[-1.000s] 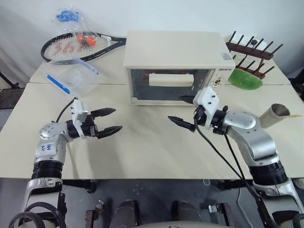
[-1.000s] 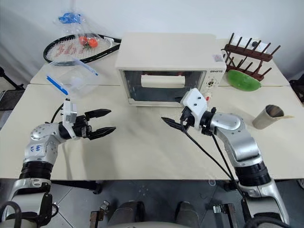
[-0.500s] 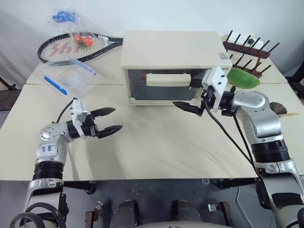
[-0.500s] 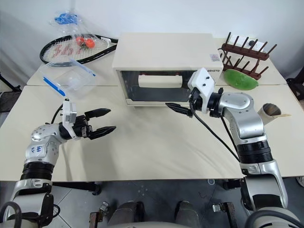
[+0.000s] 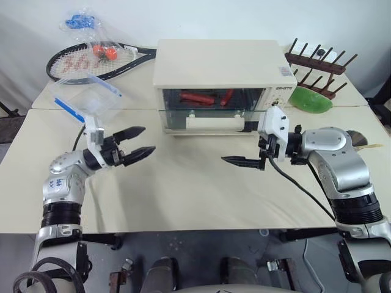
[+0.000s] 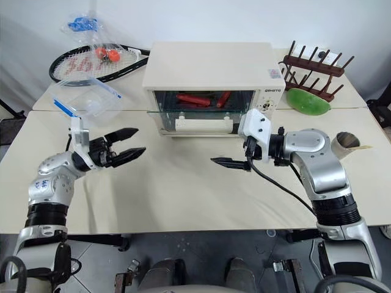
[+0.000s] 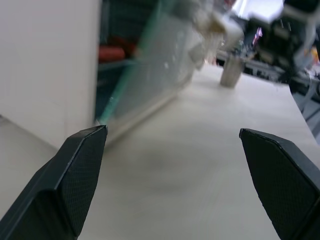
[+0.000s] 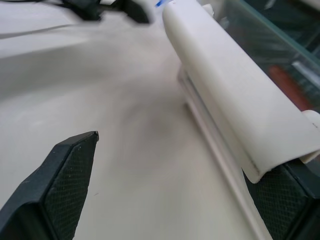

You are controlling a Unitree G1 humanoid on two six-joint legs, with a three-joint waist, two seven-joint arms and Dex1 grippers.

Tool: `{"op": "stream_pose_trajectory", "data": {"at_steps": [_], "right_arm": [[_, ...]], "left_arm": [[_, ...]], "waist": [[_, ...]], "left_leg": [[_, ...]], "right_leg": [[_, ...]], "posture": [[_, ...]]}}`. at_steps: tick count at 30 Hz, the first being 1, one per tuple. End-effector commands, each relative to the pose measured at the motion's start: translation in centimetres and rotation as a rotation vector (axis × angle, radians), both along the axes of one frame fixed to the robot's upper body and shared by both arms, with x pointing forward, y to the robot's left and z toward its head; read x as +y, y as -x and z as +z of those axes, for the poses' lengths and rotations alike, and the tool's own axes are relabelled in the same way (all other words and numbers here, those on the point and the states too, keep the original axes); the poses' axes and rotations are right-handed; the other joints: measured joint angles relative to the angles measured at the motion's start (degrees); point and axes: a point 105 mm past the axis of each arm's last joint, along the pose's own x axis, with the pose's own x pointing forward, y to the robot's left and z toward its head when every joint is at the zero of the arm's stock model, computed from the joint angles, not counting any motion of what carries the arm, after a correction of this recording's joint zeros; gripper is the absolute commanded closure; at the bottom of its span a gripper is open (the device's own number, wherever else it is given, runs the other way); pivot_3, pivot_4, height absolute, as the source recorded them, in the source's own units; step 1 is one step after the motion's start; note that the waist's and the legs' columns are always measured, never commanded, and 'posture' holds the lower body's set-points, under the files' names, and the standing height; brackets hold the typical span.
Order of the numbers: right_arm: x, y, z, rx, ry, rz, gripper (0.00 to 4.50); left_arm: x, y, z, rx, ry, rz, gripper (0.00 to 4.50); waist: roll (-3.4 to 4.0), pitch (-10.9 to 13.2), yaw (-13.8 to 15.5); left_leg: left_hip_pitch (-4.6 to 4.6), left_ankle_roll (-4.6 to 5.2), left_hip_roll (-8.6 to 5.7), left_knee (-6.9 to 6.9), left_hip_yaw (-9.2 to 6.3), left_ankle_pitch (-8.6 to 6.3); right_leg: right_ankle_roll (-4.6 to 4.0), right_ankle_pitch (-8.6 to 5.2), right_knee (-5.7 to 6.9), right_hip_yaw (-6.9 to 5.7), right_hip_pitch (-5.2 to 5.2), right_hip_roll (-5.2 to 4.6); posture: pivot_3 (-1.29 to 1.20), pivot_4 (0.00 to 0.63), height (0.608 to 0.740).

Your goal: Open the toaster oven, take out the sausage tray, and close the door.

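The cream-white toaster oven [image 5: 217, 61] stands at the back middle of the table. Its glass door [image 5: 211, 113] hangs swung down and open, with the bar handle [image 5: 214, 123] low in front. Inside, red sausages [image 5: 195, 96] lie on the sausage tray [image 5: 211, 102], which is dim behind the glass. My right gripper [image 5: 238, 143] is open at the handle's right end, pointing left, and the handle [image 8: 235, 100] lies just inside one finger. Left of the oven, my left gripper [image 5: 148, 139] hovers open and empty over the table, aimed at the door [image 7: 160, 75].
A clear plastic box [image 5: 88, 101], a tennis racket [image 5: 91, 61] and a bag of tomatoes [image 5: 101, 50] lie at the back left. A wooden rack [image 5: 321, 64] and a green object [image 5: 311, 101] stand right of the oven. A paper cup [image 6: 345, 141] is at the far right.
The door has swung down from shut to open, showing the sausages. My right gripper came down and toward me with the handle. My left gripper rose a little.
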Motion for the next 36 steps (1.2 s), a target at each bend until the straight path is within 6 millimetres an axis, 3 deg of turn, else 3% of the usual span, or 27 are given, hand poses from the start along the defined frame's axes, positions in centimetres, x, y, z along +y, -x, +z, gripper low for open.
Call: {"op": "stream_pose_trajectory", "data": {"at_steps": [1, 7, 14, 15, 19, 24, 36], "right_arm": [[1.0, 1.2, 0.8, -0.044, 0.001, 0.066, 0.0], [1.4, 1.3, 0.4, -0.036, -0.007, 0.072, 0.0], [1.5, 2.0, 0.1, -0.024, -0.011, 0.087, 0.0], [1.5, 2.1, 0.0, -0.022, -0.01, 0.087, 0.0], [1.5, 2.7, -0.2, -0.01, -0.012, 0.082, 0.0], [1.5, 3.1, -0.4, -0.001, -0.025, 0.063, 0.0], [0.4, 3.5, -0.9, 0.013, 0.009, 0.001, 0.0]], "left_arm": [[1.3, 0.2, 2.0, -0.043, 0.062, -0.004, 0.39], [2.6, 0.6, 3.9, -0.045, 0.097, -0.073, 2.11], [1.0, -0.4, 4.5, -0.063, 0.1, -0.13, 4.32], [0.8, -0.6, 4.5, -0.06, 0.095, -0.134, 4.46], [-2.8, -1.8, 3.5, -0.024, 0.05, -0.219, 4.46], [-5.5, -2.5, 2.1, 0.012, -0.024, -0.29, 4.46], [-7.6, -3.6, 0.9, 0.058, -0.114, -0.314, 4.46]], "waist": [[0.0, 0.0, -0.1], [0.0, 0.0, -0.5], [-0.01, 0.0, -0.5], [-0.01, 0.0, -0.5], [-0.02, 0.0, -0.3], [-0.05, 0.0, 0.0], [-0.08, 0.0, 0.4]], "left_leg": [[0.0, 0.0, 0.0, 0.0, 0.0, 0.0], [0.01, 0.0, 0.0, -0.04, 0.0, 0.0], [0.01, 0.0, -0.01, 0.0, -0.01, 0.0], [0.01, 0.0, -0.01, 0.0, 0.0, 0.0], [0.01, 0.0, -0.01, -0.01, -0.02, 0.0], [0.0, 0.0, -0.01, 0.0, 0.0, 0.0], [-0.01, 0.01, -0.02, 0.04, 0.03, -0.01]], "right_leg": [[0.0, 0.0, 0.0, 0.0, 0.0, 0.0], [0.0, 0.0, 0.01, -0.01, -0.03, 0.0], [0.0, 0.0, 0.09, -0.01, -0.02, 0.0], [0.0, 0.0, 0.08, -0.01, -0.02, 0.0], [0.0, 0.0, 0.12, -0.03, -0.03, 0.0], [0.0, 0.0, 0.12, -0.03, -0.05, 0.0], [0.0, 0.0, 0.1, -0.03, -0.05, -0.01]], "posture": [[0.0, 0.15, 0.74], [0.0, 0.15, 0.74], [0.0, 0.15, 0.74], [0.0, 0.15, 0.74], [0.0, 0.15, 0.74], [0.0, 0.15, 0.74], [0.0, 0.15, 0.74]]}}
